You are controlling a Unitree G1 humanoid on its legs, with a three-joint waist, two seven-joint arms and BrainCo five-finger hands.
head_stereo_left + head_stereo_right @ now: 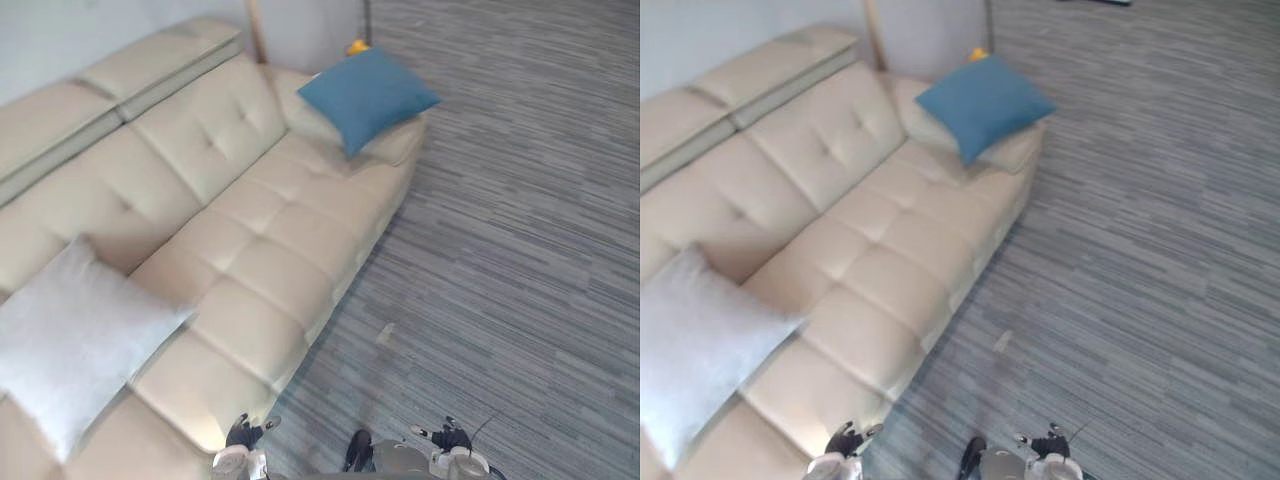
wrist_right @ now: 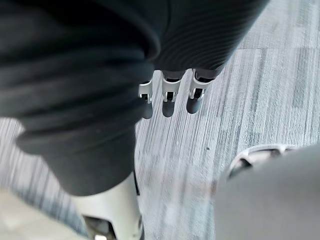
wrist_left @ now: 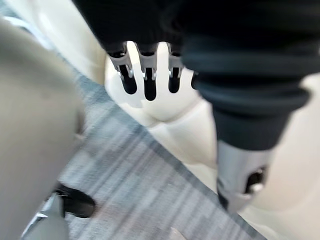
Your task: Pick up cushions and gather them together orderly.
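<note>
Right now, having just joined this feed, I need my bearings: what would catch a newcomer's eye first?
The blue cushion stands out most, lying tilted on the armrest at the far end of the cream sofa. A pale grey cushion leans on the backrest at the sofa's near end, well apart from it. The left hand and right hand hang low and open, holding nothing.
</note>
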